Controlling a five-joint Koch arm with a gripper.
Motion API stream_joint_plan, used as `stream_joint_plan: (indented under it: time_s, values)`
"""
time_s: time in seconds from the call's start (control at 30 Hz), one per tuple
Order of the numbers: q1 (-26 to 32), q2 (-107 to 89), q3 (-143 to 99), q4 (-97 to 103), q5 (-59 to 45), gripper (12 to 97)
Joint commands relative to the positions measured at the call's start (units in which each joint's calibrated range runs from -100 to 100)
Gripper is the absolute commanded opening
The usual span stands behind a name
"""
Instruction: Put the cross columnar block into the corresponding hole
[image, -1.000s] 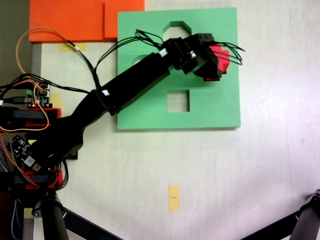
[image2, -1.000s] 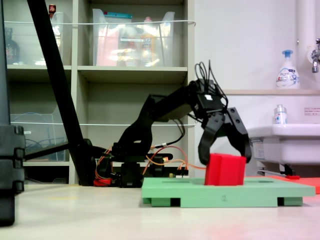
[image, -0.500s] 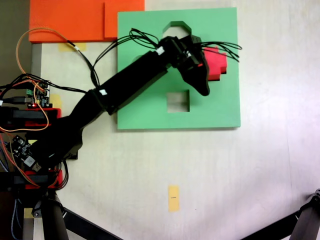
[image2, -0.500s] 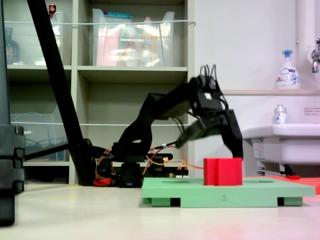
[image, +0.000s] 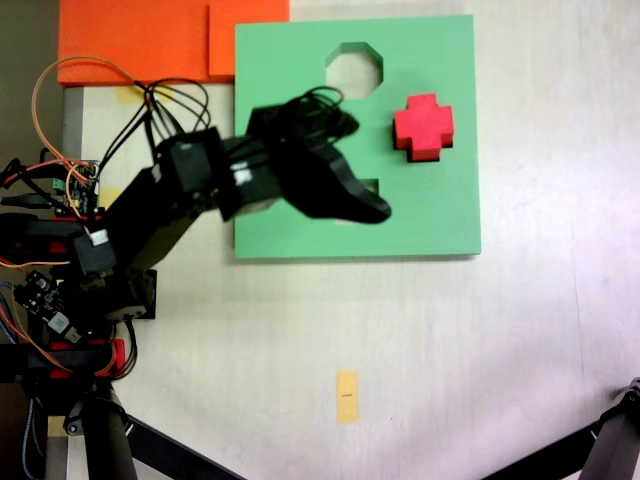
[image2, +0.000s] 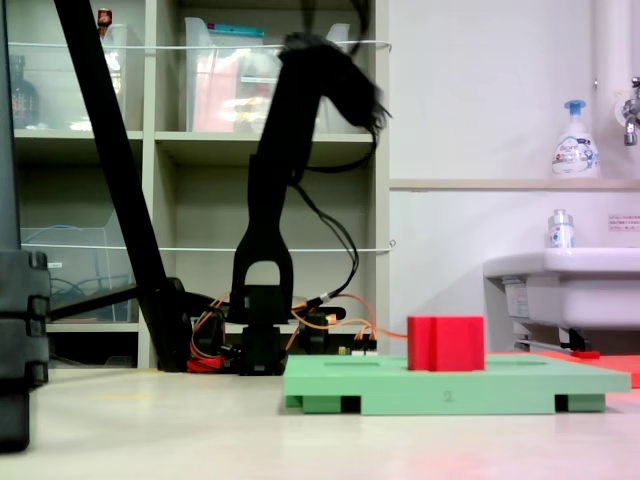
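Black plastic forms the gripper (image: 375, 212), which from above hangs over the lower middle of the green foam board (image: 440, 215); its jaws overlap into one dark, blurred tip there, and in the side view the raised gripper (image2: 372, 108) is smeared too, so I cannot tell whether it is spread or pressed together. It holds nothing. The single arm (image2: 268, 215) stands tall in the side view, folded high above the table (image: 500, 350), well apart from the board.

One red cross columnar block (image: 423, 127) stands upright on the board's right part, seated in the plus-shaped hole (image: 437, 156), of which only a dark edge shows along the block's lower side. From the side the block (image2: 446, 343) rises above the board's top face (image2: 450, 385).

Two other cutouts show from above: one octagonal cutout (image: 353, 70) near the top edge, and one square cutout (image: 368, 184) partly covered by the gripper. One orange foam sheet (image: 140, 40) lies touching the board's upper left corner. One yellow tape mark (image: 346, 396) sits on the table below.
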Motion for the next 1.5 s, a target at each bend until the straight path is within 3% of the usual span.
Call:
stream_joint_plan:
  time_s: [0.0, 0.27, 0.57, 0.63, 0.7, 0.77, 0.9, 1.07, 1.23, 1.47]
  values:
    - [-4.35, -4.64, 2.88, 0.2, -9.77, 67.0]
    - [-10.35, -4.22, -15.17, -1.25, -10.35, 60.8]
    - [-10.65, -14.41, -30.82, 0.78, -10.4, 60.7]
    - [-11.04, -27.68, -46.38, 13.78, -10.6, 59.9]
    - [-11.72, -49.05, -73.49, 40.83, -12.8, 51.5]
    - [-10.45, -64.41, -96.82, 66.93, -16.21, 50.5]
    - [-10.31, -71.96, -122.25, 91.1, -18.85, 50.5]
    - [-9.04, -71.96, -149.07, 105.74, -21.15, 49.8]
    - [-8.64, -71.96, -167.01, 107.37, -21.73, 49.3]
    - [-7.96, -71.96, -170.6, 99.19, -25.35, 49.7]
